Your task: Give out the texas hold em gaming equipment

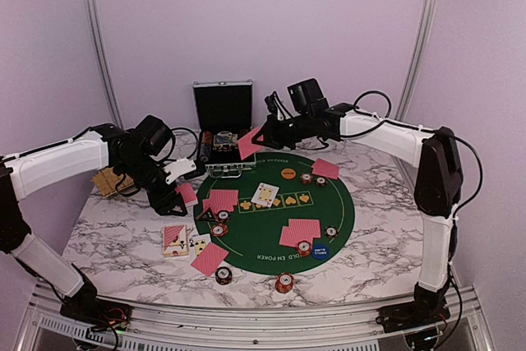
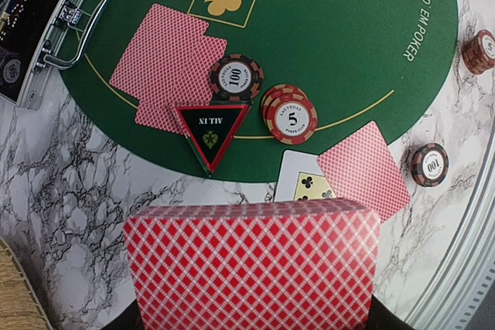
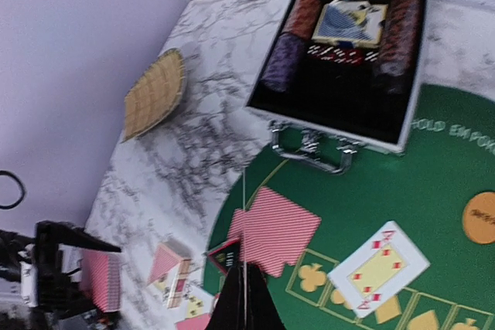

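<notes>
over marble, left gripper (image 1: 182, 190) pinches red-backed cards (image 2: 251, 264), right gripper (image 1: 263, 134) pinches one red card (image 1: 249, 144).

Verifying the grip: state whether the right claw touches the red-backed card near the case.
Touching. Top view: red-backed card pinched in the right claw; right wrist view shows it edge-on between shut fingers.

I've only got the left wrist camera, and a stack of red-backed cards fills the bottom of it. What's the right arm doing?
Observer: The right gripper is shut on one red-backed card, raised beside the open case.
Operator: My left gripper holds the card stack, and I see only the case's handle. What's inside?
Observer: Rows of chips on either side of what looks like a blue card pack.
</notes>
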Controlling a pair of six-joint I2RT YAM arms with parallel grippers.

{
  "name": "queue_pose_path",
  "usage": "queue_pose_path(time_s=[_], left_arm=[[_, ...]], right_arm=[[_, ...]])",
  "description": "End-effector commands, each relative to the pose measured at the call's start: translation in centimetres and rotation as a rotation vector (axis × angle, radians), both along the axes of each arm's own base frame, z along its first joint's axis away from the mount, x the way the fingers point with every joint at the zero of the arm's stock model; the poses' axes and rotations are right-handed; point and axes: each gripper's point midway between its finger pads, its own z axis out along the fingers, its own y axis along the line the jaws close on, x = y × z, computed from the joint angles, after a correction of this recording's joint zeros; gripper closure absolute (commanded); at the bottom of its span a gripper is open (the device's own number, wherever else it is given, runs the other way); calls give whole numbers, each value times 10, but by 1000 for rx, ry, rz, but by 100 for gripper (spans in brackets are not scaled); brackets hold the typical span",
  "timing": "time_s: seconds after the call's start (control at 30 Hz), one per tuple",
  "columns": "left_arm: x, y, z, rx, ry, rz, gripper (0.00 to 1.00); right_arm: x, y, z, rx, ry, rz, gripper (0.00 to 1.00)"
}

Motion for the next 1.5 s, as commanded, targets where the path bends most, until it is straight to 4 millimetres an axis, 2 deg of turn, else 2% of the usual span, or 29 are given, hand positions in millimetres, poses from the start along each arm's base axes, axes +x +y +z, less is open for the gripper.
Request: queue_pose_path(time_s=[0.0, 0.17, 0.27, 0.37, 0.53, 0.8, 0.93, 1.23, 1.3, 1.47], left_arm=[[-5, 2, 7, -10, -13, -10, 100], [-5, 0, 8, -15, -8, -12, 100], [-5, 0, 9, -17, -10, -10, 100], [-6, 1, 9, -16, -9, -9, 100], [-8, 1, 9, -21, -3, -11, 100], [-9, 1, 9, -21, -3, -14, 100], [-8, 1, 10, -20, -4, -14, 100], [-8, 1, 10, -19, -3, -11, 100], [-8, 1, 9, -19, 0, -11, 100], [-8, 1, 9, -18, 5, -11, 100]], right_arm=[[17, -63, -42, -601, -234, -133, 100], [27, -84, -52, -1024, -481, -197, 100], [25, -83, -68, -1255, -612, -171, 100], [23, -81, -80, -1381, -694, -130, 100], [23, -67, -95, -1370, -732, -67, 100], [14, -50, -139, -1311, -679, 71, 100], [9, -47, -156, -1292, -656, 120, 95], [0, -44, -169, -1250, -623, 162, 91], [-5, -42, -171, -1221, -608, 178, 86], [-15, -38, -170, -1152, -581, 203, 57]])
